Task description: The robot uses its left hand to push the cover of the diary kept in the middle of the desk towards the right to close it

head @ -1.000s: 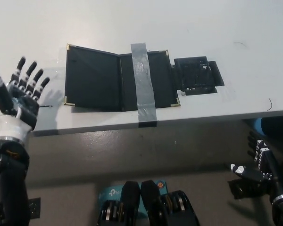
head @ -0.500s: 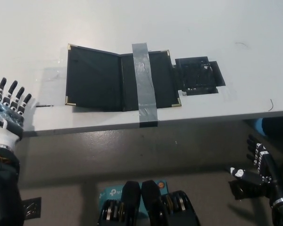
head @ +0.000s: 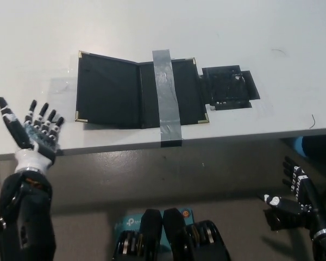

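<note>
The diary (head: 138,92) lies open and flat in the middle of the desk (head: 217,32), with a strip of grey tape (head: 165,95) running across its right half from 12 to 6 o'clock. At 8 o'clock from it, apart from its cover, the left hand (head: 35,133) hovers at the desk's near edge, empty with fingers spread. The right hand (head: 296,193) rests below the desk at 4 o'clock, fingers apart, holding nothing.

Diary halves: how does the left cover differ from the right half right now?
The left cover is bare and free; the right half is strapped to the desk by a grey tape strip. The left cover lies nearest the open left hand, which does not touch it; the right half adjoins a black patch. Both are black with brass corners.
</note>
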### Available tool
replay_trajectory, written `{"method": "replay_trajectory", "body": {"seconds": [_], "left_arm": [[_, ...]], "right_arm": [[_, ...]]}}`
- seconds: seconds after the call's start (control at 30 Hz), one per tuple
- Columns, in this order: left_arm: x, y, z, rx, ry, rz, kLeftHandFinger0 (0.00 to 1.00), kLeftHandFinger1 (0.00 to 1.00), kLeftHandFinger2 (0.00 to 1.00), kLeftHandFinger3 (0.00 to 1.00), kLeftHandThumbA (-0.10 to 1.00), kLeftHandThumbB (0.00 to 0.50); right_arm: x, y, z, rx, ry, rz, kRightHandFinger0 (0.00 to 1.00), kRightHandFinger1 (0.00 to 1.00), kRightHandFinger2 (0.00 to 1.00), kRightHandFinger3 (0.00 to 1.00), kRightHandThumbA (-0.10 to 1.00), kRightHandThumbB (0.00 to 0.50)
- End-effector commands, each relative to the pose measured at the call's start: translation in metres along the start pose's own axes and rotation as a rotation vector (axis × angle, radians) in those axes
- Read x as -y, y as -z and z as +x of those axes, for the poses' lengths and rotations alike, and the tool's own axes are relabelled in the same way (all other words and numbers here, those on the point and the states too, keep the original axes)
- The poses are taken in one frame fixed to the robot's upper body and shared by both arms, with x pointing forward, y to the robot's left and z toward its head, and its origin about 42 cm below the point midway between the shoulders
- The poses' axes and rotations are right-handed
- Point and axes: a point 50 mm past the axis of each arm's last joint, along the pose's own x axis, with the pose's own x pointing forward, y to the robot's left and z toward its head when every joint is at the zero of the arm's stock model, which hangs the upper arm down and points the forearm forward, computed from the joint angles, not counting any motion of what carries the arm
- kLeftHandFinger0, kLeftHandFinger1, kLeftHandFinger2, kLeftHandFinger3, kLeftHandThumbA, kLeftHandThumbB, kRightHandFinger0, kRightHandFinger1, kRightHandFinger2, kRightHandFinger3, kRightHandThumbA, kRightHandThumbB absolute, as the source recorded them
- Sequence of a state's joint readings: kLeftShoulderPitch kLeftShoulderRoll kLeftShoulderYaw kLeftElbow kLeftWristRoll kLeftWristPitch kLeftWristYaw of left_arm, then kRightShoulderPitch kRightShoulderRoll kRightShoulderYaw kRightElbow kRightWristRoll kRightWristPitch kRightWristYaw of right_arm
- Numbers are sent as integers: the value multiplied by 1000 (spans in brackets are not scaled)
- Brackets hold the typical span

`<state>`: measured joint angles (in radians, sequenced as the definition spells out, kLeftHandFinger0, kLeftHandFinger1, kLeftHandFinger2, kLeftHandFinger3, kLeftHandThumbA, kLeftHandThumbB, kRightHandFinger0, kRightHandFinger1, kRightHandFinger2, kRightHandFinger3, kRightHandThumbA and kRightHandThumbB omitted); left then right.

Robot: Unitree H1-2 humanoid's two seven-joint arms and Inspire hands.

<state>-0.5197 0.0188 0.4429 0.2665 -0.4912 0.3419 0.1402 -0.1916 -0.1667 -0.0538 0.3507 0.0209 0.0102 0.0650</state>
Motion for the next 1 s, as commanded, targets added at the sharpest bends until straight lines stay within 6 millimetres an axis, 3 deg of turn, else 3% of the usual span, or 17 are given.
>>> {"method": "replay_trajectory", "body": {"seconds": [0.0, 0.27, 0.53, 0.7, 0.83, 0.9, 0.97], "left_arm": [[39, -11, 7, 65, 54, -7, 1000, 1000, 1000, 1000, 1000, 210], [66, 7, 9, 28, 104, -48, 1000, 1000, 1000, 1000, 1000, 208], [63, 21, 9, 2, 84, -66, 1000, 1000, 1000, 1000, 1000, 229], [58, 30, 6, -20, 55, -155, 1000, 1000, 1000, 1000, 1000, 235], [56, 42, 3, -41, 31, -248, 1000, 1000, 1000, 1000, 1000, 269], [64, 51, 0, -51, 23, -334, 1000, 1000, 1000, 1000, 1000, 263], [75, 57, -1, -59, 19, -388, 1000, 1000, 1000, 1000, 1000, 289]], "right_arm": [[3, -16, 5, 47, -13, -5, 955, 1000, 1000, 1000, 1000, 500], [2, -23, 11, 69, -22, -27, 951, 1000, 1000, 1000, 1000, 500], [0, -26, 14, 88, -32, -19, 952, 1000, 1000, 1000, 1000, 500], [0, -27, 13, 86, -33, -18, 954, 1000, 1000, 1000, 1000, 500], [-1, -27, 13, 88, -29, -29, 938, 1000, 1000, 1000, 1000, 500], [-1, -27, 13, 88, -32, -20, 946, 1000, 1000, 1000, 1000, 500], [-2, -28, 13, 91, -39, -25, 954, 1000, 1000, 1000, 1000, 500]]}}
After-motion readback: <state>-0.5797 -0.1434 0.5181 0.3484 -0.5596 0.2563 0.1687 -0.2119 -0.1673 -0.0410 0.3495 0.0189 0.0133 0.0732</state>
